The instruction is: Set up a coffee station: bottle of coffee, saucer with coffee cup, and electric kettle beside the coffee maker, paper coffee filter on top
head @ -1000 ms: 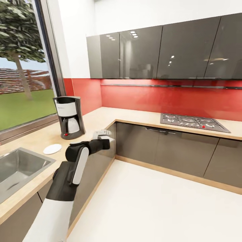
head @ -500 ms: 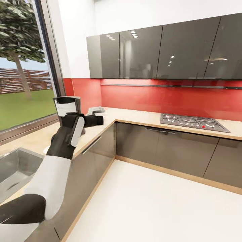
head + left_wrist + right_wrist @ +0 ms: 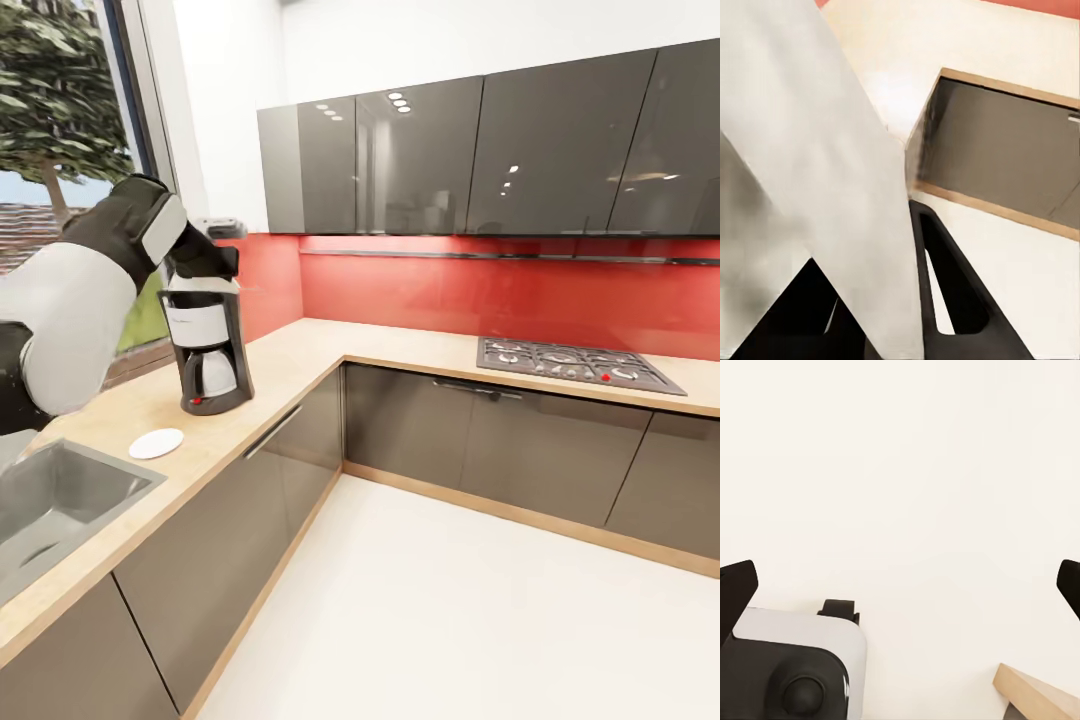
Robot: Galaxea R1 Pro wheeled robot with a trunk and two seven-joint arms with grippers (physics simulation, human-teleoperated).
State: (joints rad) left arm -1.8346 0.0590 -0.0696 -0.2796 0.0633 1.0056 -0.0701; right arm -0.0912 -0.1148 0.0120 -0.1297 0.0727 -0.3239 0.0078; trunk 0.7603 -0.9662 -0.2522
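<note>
Filter over the coffee maker, ready to set down

Counting from big to small, I see 1 countertop (image 3: 290, 355), 1 sink (image 3: 95, 462), 1 hob (image 3: 570, 363), 1 coffee maker (image 3: 205, 345) at the far left of the counter, 1 saucer (image 3: 156, 443) lying near it toward the sink, and 1 filter (image 3: 817, 172). The filter sits white and close in the left wrist view, pressed against a black finger (image 3: 945, 285), so I judge my left gripper (image 3: 222, 235) is clamped on it, just above the machine's top. My right gripper (image 3: 900, 585) has its fingers wide apart, holding nothing. To do this well, I'd centre the filter over the top, lower it gently until it rests there, then release it without nudging the machine.
</note>
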